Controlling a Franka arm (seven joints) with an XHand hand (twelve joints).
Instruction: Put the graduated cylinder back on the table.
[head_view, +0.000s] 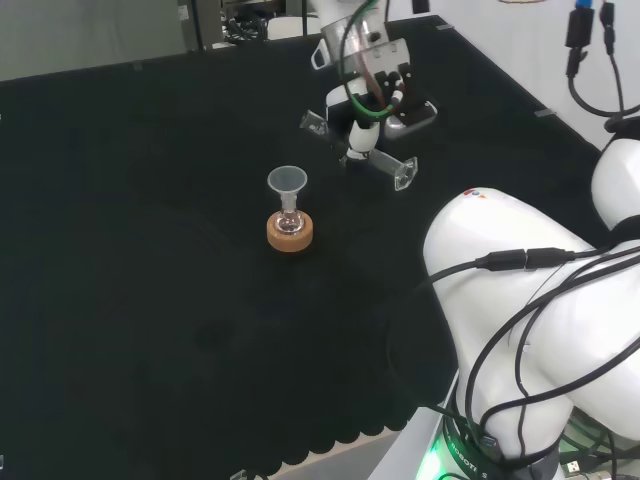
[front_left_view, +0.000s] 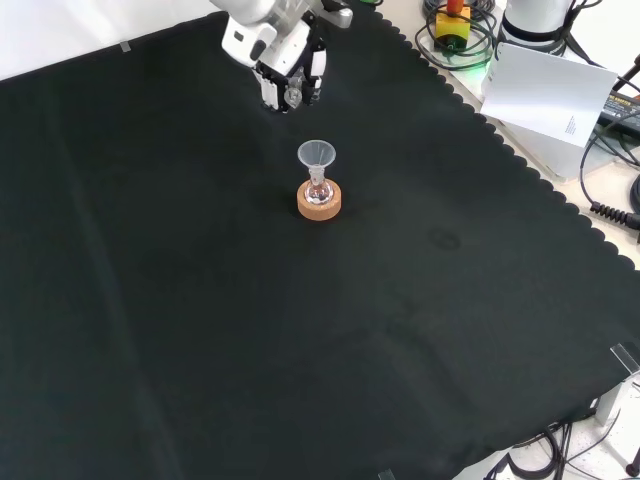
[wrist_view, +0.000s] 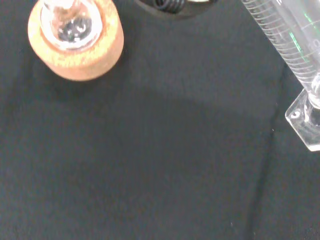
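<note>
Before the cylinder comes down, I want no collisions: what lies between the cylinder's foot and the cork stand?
Nothing: in the wrist view bare black cloth separates the graduated cylinder from the cork stand holding the flask.

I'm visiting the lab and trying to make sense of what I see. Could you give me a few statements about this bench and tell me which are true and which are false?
1. The hand holds the graduated cylinder tilted, off the cloth. True.
2. A funnel sits in the flask on the cork ring. True.
3. The cork ring lies directly under the hand. False: it stands apart, to the hand's left in the head view.
4. The graduated cylinder stands upright on the black cloth. False: it is still in the hand.
5. The cylinder bears graduation marks. True.
</note>
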